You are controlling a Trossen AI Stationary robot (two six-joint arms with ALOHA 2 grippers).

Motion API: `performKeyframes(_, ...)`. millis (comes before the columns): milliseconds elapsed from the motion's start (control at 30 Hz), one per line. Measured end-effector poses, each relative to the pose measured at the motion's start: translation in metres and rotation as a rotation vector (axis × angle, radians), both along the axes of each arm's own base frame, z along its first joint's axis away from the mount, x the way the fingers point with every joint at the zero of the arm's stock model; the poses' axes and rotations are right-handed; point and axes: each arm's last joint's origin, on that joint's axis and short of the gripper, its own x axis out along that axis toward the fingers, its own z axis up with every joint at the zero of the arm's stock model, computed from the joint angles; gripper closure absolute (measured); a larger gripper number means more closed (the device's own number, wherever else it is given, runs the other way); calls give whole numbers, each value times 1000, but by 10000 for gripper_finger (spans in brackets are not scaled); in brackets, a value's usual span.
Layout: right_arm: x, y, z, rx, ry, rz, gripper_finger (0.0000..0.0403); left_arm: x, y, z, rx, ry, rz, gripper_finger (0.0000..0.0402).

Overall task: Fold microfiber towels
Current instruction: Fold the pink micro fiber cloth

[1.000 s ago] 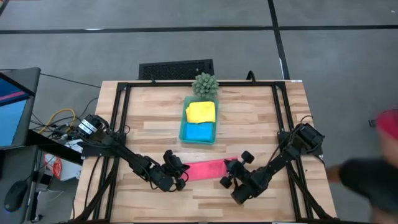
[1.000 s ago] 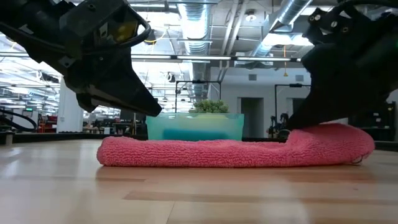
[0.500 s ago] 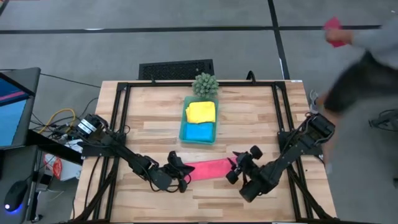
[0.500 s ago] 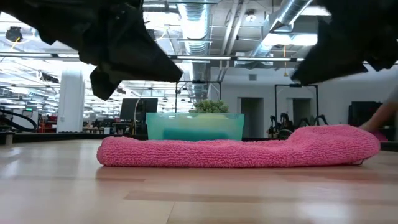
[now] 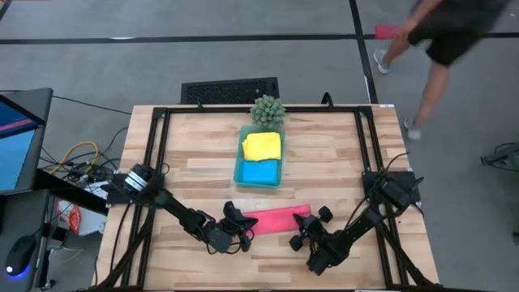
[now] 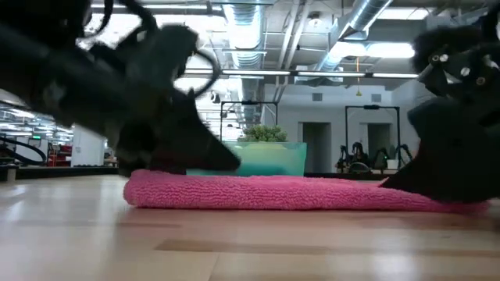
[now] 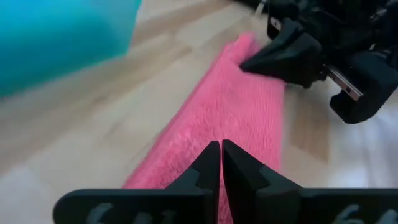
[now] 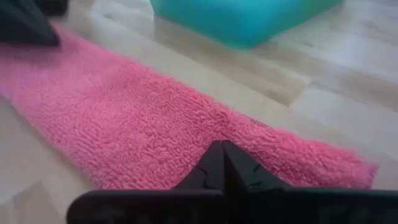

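From above, pink towel (image 5: 276, 219) folded long on the table (image 5: 340, 162) between left gripper (image 5: 240, 233) and right gripper (image 5: 304, 238), yellow towel (image 5: 262, 145) and blue towel (image 5: 260, 171) in tray (image 5: 238, 172), wrist views, both jaws shut, empty, tips at the pink towel's ends

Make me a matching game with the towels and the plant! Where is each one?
Things:
1. pink towel
2. yellow towel
3. blue towel
4. spiky plant

Places:
A. on the table just behind the teal tray
B. in the tray, the half nearer the plant
C. flat on the table between the two grippers
D. in the tray, the half nearer the arms

Pairs: 1-C, 2-B, 3-D, 4-A
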Motion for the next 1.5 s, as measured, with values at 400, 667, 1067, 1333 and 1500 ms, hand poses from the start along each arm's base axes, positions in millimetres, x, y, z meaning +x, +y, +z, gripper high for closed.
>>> performKeyframes(400,-6,1,-17,-36,-12,-14,395,1,1,-22,1,82,-22,393)
performKeyframes(667,-20,-3,43,-111,59,52,364,4,1,-20,-2,74,-23,393)
performKeyframes(1067,-31,-13,-14,-93,81,-19,394,6,1,-20,3,88,-34,393)
performKeyframes(1333,-37,-10,12,-28,162,-77,379,8,2,2,-29,54,-65,393)
performKeyframes(1500,-41,-17,59,55,160,-100,375,11,10,32,-23,17,-87,393)
